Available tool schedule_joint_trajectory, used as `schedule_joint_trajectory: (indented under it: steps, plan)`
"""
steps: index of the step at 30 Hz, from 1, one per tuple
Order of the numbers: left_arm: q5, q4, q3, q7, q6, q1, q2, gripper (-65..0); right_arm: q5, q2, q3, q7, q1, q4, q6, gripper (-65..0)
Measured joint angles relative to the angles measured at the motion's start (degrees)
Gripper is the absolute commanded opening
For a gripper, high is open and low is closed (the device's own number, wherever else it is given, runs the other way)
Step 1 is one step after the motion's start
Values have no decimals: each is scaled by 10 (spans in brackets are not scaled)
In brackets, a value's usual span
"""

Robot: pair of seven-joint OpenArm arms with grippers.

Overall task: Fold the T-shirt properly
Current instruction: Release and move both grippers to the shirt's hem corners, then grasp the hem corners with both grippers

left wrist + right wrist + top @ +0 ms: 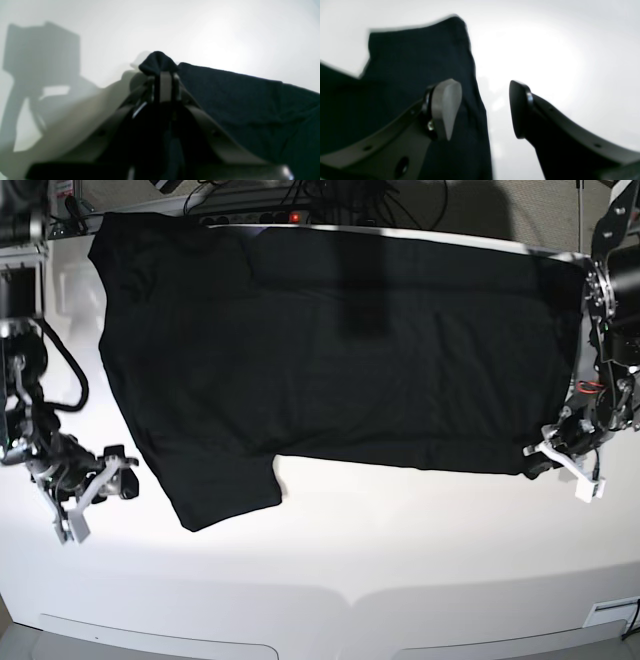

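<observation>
T-shirt: the black T-shirt (pixel 350 360), plain side showing, lies spread out over the white table (pixel 380 560), wide across the base view.
Sleeve: a short sleeve (pixel 225 490) juts from the T-shirt at the lower left of the base view, lying flat on the table.
Lower edge: in the base view it runs from that sleeve to the pinched corner (pixel 535 468) at the T-shirt's lower right.
Pinched corner: a small tuft of the T-shirt's cloth stands up past the left gripper's fingertips.
Left gripper: at the T-shirt's lower right corner in the base view, the left gripper (pixel 162 87) has its jaws closed on the cloth, the fingers pressed together around the fold.
Right gripper: beside the T-shirt's left edge in the base view, near the sleeve, the right gripper (pixel 483 110) has its jaws wide apart with nothing between them gripped; in the right wrist view one finger overlaps the black cloth and the other the white table.
Cables: dark cables (pixel 405 205) lie beyond the T-shirt's far edge, at the top of the base view.
</observation>
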Motion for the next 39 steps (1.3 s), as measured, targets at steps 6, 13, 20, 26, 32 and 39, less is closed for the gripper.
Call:
schedule_joint_trajectory:
  steps: [6, 13, 20, 26, 32, 39]
  plan:
    - [-5, 1, 0, 0, 0, 0, 17, -650, 15, -25, -48, -35, 125, -159, 5, -305]
    - [-3, 0, 0, -9, -1, -1, 25, -650, -87, -66, -171, -19, 251, -360, 4, -305]
    - [-3, 1, 0, -13, -1, 0, 26, -650, -176, -132, -211, 50, 294, -509, 4, -305]
    - [-3, 1, 0, -13, -1, 0, 26, -650, -209, -140, -211, 70, 294, -534, 0, -305]
    - [-2, 1, 0, -13, -2, 0, 26, -650, -189, -141, -211, 51, 292, -534, 0, -344]
    - [-3, 1, 0, -13, -2, 0, 26, -650, -165, -141, -211, 18, 284, -534, -1, -477]
